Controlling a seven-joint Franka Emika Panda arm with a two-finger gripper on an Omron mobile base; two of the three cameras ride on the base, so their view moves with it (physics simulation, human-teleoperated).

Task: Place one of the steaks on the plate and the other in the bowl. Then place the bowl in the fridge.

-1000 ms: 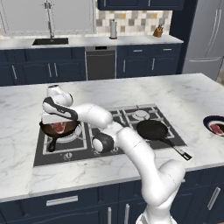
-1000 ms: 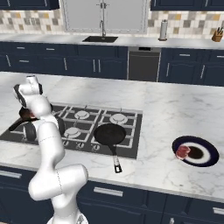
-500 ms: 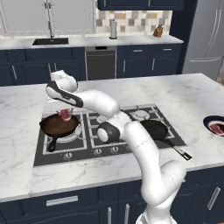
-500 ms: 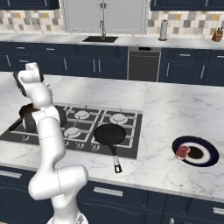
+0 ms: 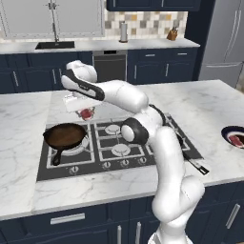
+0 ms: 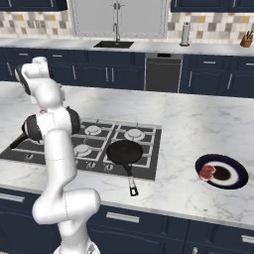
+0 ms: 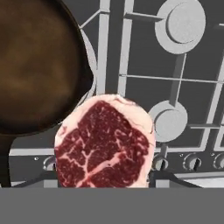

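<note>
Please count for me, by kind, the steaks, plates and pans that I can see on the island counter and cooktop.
Steaks: 2, one in the gripper above the cooktop, one on the plate
Plates: 1
Pans: 2, brown-bottomed, black
Total: 5

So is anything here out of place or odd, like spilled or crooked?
One oddity: a raw steak hangs in the air above the stove, pinched in the gripper, beside an empty skillet. The other steak lies off-centre on the plate. Nothing looks spilled or broken.
</note>
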